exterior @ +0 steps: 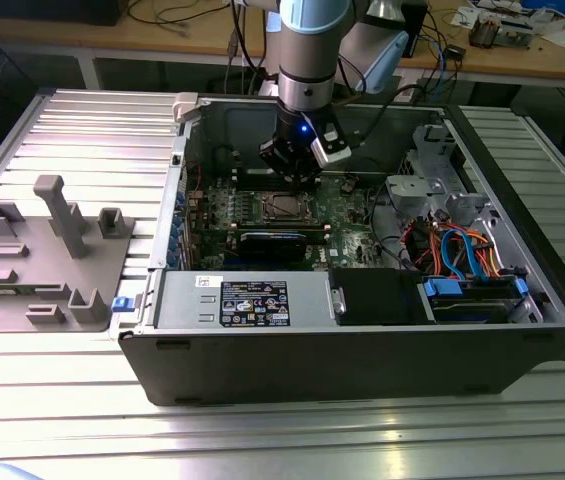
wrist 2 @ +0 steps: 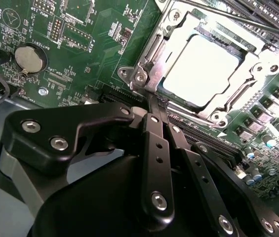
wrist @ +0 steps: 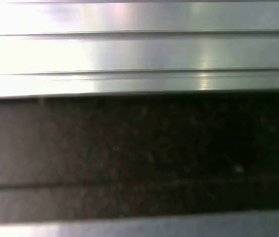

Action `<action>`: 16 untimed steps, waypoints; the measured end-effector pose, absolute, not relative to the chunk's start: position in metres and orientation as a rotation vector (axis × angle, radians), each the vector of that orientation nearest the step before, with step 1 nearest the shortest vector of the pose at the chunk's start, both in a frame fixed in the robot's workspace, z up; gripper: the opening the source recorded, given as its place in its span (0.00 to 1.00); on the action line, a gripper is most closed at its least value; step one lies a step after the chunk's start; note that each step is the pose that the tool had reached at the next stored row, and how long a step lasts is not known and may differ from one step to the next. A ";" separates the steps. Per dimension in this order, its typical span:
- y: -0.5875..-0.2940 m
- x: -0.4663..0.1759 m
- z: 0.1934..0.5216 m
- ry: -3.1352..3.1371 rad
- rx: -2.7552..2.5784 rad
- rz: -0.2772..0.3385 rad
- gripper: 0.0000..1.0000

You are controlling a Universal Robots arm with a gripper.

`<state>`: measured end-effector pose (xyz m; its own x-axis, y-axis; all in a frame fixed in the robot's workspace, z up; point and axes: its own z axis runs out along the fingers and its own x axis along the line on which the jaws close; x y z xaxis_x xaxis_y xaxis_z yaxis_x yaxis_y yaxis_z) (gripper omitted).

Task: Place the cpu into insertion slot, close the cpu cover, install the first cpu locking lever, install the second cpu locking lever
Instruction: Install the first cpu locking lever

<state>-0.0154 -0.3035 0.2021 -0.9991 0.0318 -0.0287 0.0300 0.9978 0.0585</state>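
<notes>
The cpu (wrist 2: 203,69) lies flat in the insertion slot (wrist 2: 138,75) on the green board, its silver top bright in the second wrist view. The cpu cover (wrist 2: 248,79) lies down around it as a silver frame. A thin lever rod (wrist 2: 238,19) runs along the socket's far side. My gripper (wrist 2: 157,104) is shut, its black fingers (wrist 2: 155,133) side by side, tips at the socket's near corner. In the exterior view the gripper (exterior: 292,168) hangs inside the open computer case just above the socket (exterior: 284,207).
Case walls (exterior: 522,230) ring the board. A power supply (exterior: 252,300) sits at the front, a drive cage with blue and orange cables (exterior: 462,262) on the exterior view's right. A grey fixture plate (exterior: 42,250) lies outside the case. A coin battery (wrist 2: 29,58) and memory slots (wrist 2: 272,11) flank the socket.
</notes>
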 end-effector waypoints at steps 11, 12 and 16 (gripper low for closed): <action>-0.303 -0.015 0.204 3.109 0.048 0.115 0.11; -0.304 -0.015 0.205 3.110 0.048 0.114 0.11; -0.304 -0.015 0.207 3.110 0.048 0.110 0.11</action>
